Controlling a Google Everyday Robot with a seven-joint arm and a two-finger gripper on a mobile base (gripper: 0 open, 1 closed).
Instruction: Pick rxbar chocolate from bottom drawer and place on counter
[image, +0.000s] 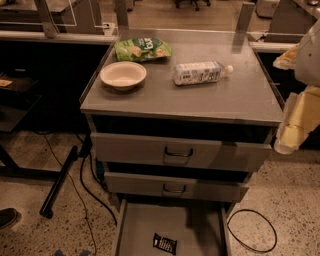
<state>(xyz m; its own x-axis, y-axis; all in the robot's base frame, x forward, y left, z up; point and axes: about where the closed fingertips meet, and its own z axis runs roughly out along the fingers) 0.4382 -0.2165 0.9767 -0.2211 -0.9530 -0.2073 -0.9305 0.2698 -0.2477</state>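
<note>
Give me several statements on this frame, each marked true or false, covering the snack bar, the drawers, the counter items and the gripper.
1. The snack bar lies in the open bottom drawer. True.
2. The bottle stands upright on the counter. False: it lies on its side.
3. The gripper is down inside the bottom drawer. False: it hangs beside the counter's right edge.
4. The bowl sits left of the bottle. True.
5. The green bag lies in the bowl. False: it lies on the counter behind it.

High frontal view down onto counter (225, 100) — gripper (294, 127) at right.
</note>
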